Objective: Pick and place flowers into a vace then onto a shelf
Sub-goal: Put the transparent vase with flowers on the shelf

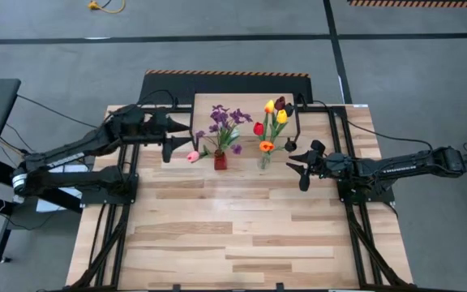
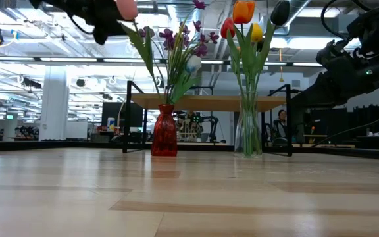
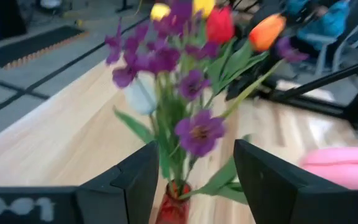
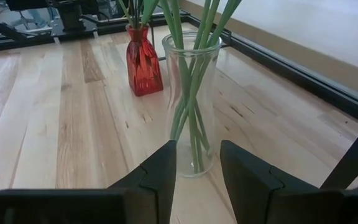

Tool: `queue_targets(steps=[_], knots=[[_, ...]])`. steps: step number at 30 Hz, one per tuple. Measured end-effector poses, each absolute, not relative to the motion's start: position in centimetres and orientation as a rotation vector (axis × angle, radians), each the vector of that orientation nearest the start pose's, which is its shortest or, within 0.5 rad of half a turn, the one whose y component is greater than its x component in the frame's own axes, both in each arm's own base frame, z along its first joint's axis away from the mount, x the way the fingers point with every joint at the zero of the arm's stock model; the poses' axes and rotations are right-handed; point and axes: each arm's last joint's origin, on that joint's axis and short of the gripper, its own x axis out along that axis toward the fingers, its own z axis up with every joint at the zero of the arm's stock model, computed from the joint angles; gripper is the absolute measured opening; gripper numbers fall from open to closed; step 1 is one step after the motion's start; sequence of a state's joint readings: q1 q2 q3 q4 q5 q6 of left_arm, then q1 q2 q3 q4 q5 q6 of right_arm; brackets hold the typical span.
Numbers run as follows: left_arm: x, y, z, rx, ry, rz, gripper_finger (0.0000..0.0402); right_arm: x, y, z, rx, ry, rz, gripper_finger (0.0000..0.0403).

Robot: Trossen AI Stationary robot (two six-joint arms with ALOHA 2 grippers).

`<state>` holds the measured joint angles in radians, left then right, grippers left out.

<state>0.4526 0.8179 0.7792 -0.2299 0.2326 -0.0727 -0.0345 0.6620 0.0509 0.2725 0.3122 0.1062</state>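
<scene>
Unlabelled plank tabletop [image 1: 242, 235]: left gripper [image 3: 191, 180] half open, empty; right gripper [image 4: 197, 171] parted, empty, facing glass vase [image 4: 191, 99].

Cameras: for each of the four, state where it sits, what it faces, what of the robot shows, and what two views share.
High view: overhead, looking straight down on the table; both arms, left gripper and right gripper.
Low view: at tabletop height, looking level at the red vase and glass vase; dark arm parts overhead.
Left wrist view: on the left arm, facing the purple flowers; open fingers.
Right wrist view: on the right arm, facing the glass vase; fingers apart.
Shared: both wrist views show the red vase.
</scene>
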Motion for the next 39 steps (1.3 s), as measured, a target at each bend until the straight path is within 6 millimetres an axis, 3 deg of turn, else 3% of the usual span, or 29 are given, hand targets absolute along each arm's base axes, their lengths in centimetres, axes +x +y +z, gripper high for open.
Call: queue_targets(steps=[10,20,24,39], knots=[[13.7,4.5,34.3,-0.16,0.109,0.055,0.0197,13.7,-1.3,14.3,0.058,0.311,-0.362,0.0137],[13.4,3.1,34.6,-0.144,0.089,-0.034,0.0197,13.8,-1.3,14.7,0.049,0.269,-0.358,0.0253],[13.5,2.8,34.4,-0.123,0.111,-0.05,0.0197,13.9,-1.5,15.3,0.023,0.215,-0.362,0.028],[13.5,2.8,34.2,-0.095,0.131,-0.052,0.0197,14.6,-1.4,15.3,0.121,0.165,-0.409,0.0286]])
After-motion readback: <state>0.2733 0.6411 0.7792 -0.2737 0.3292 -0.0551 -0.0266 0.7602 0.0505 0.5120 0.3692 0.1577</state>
